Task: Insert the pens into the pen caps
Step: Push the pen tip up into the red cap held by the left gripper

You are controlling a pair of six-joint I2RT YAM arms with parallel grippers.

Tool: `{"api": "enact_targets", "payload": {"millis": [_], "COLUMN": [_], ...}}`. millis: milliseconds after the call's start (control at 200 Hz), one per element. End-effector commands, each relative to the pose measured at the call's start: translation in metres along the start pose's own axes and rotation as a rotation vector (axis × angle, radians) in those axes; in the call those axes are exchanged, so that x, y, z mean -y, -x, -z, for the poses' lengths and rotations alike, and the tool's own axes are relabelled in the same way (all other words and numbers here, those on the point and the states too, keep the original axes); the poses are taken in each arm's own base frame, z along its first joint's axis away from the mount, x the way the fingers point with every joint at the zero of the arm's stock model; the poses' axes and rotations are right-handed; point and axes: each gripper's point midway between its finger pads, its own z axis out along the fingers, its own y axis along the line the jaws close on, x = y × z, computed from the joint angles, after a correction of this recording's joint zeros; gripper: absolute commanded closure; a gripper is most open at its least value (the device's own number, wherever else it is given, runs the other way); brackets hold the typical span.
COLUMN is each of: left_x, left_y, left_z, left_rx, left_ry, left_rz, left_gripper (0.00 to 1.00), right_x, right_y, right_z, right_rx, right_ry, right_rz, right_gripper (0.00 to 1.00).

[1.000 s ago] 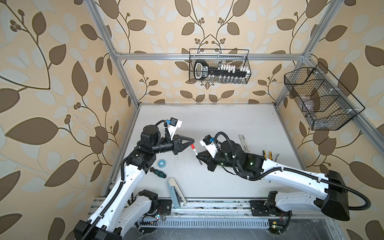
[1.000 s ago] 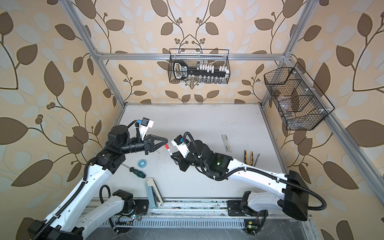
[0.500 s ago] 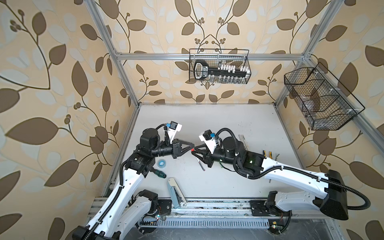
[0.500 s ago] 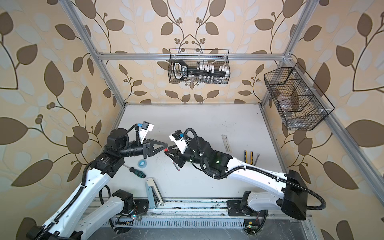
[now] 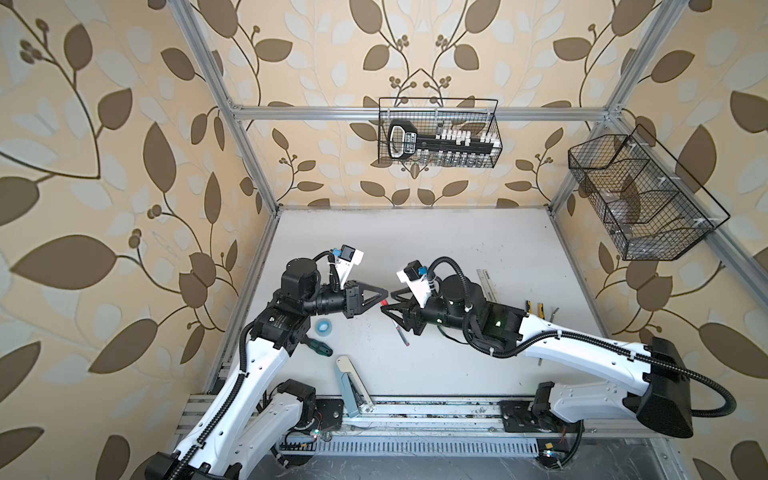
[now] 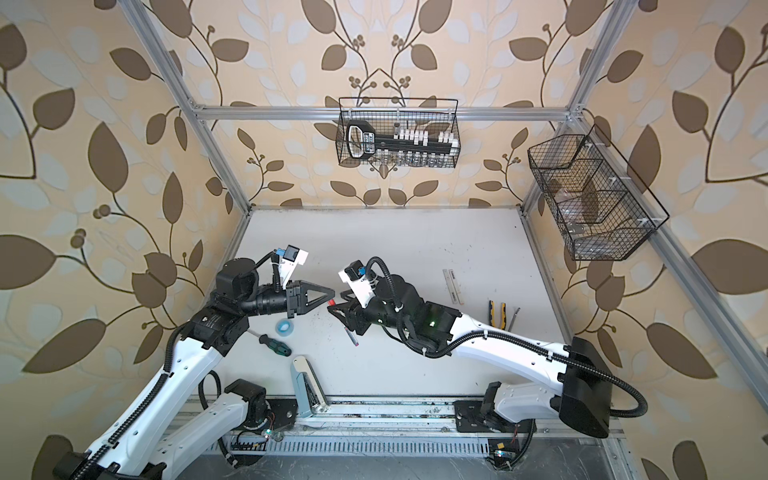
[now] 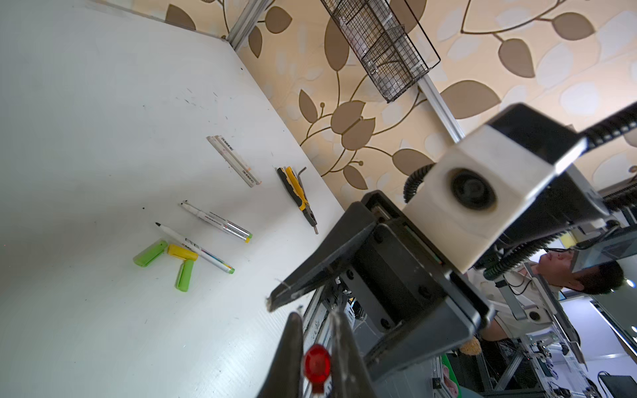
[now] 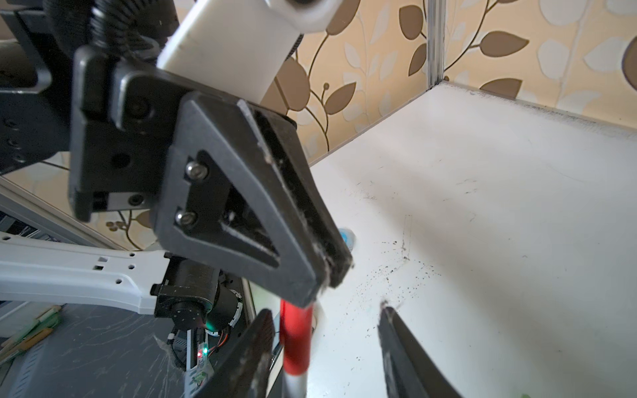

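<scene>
My left gripper (image 7: 317, 315) is shut on a red pen cap (image 7: 317, 363) in mid-air over the table's middle. In the right wrist view a white pen (image 8: 294, 379) sits in that red cap (image 8: 296, 337) and hangs down from it. My right gripper (image 8: 325, 308) is open, its jaws wide on either side of the pen, and meets the left gripper (image 5: 383, 298) tip to tip. The pen's lower end (image 5: 402, 336) shows below the right gripper (image 5: 390, 305). In the left wrist view, loose pens (image 7: 215, 220), two green caps (image 7: 150, 253) and a yellow cap (image 7: 182, 252) lie on the table.
Two thin, flat white strips (image 5: 486, 282) and yellow-and-black pliers (image 5: 534, 308) lie by the right arm. A blue tape roll (image 5: 323, 326), a screwdriver (image 5: 320, 345) and a pale blue stapler (image 5: 349, 384) lie front left. Wire baskets (image 5: 438, 139) (image 5: 640, 199) hang on the walls.
The two grippers have come together tip to tip and the pen has gone into the red cap. The right gripper, shut on the pen a second ago, has opened.
</scene>
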Motion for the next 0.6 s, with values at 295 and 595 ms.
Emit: {"api": "enact_targets", "payload": {"millis": [295, 595], "left_x": [-0.003, 0.000], "left_y": [0.014, 0.010], "left_z": [0.011, 0.009], "left_rx": [0.080, 0.055], "left_ry": [0.048, 0.012], "left_rz": [-0.041, -0.038], "left_gripper": [1.00, 1.00], "right_x": [0.003, -0.002], "right_y": [-0.032, -0.022], "right_z": [-0.004, -0.014], "right_rx": [-0.087, -0.085], "right_ry": [-0.023, -0.013], "right_rz": [-0.022, -0.030], "right_gripper": [0.64, 1.00]}}
